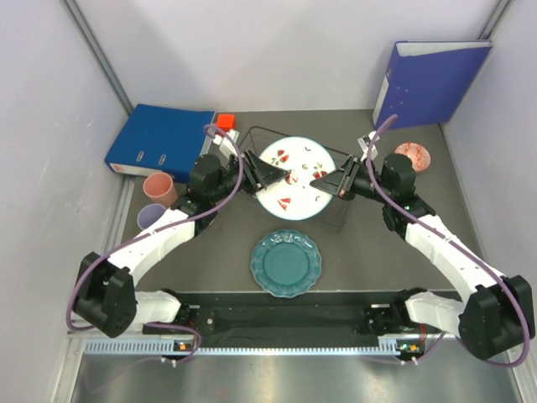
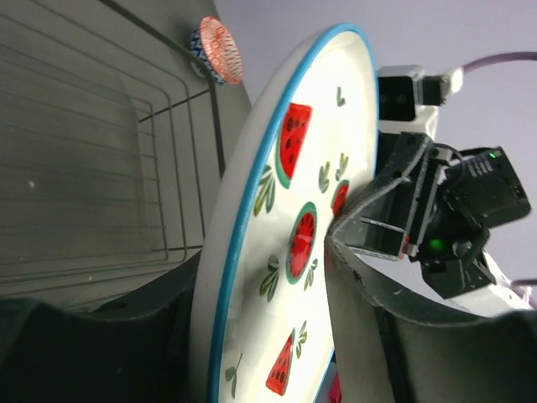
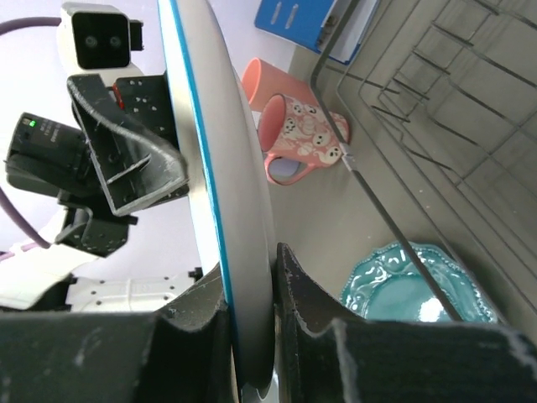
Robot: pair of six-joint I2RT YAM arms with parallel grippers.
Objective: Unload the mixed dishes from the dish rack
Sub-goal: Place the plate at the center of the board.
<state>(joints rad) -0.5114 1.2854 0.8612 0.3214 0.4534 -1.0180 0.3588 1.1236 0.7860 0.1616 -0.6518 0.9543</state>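
No legible text, label or number anywhere

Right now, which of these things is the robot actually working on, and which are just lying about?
Job: white watermelon plate, dish rack.
Lying about: teal plate, salmon cup, lavender cup, pink patterned bowl, flat blue binder, upright blue binder, red cube.

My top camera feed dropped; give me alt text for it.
The right gripper holds a white watermelon plate, the left gripper open around its edge, over the wire dish rack. A teal plate lies nearer the arms; two cups stand left, a bowl right.
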